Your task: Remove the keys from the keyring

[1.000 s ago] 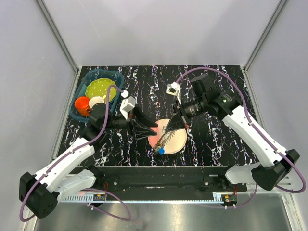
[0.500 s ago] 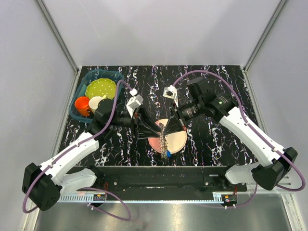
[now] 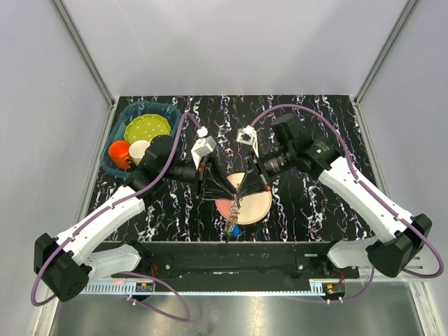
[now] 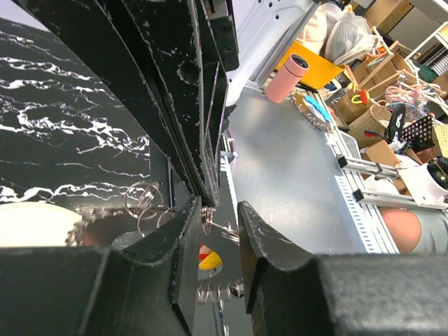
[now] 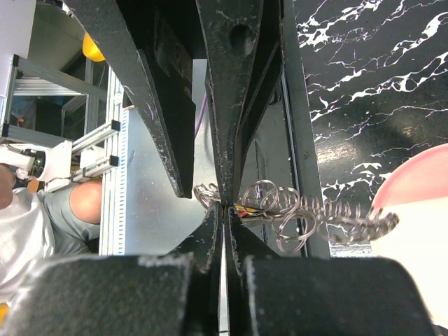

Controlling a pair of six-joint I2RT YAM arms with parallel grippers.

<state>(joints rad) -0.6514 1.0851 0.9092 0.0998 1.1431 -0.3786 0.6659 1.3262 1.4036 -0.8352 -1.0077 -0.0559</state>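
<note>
Dark-silver keyring (image 5: 301,213), pinched by the closed right gripper (image 5: 224,217) above the pink plate (image 3: 256,204). The left gripper (image 4: 221,231) is parted around part of it. Risk: pinch lost and keys (image 3: 234,228) scattered if pulled askew.

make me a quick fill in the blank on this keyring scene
In the top view the spiky dark-silver metal keyring crosses a round ___ plate.
The right tool is ___ on that keyring.
The small plastic-headed key at the keyring's lower end has a ___ head.
In the blue plastic basin, the cup beside the small white cup is ___.
Missing words: pink; shut; blue; orange.
</note>
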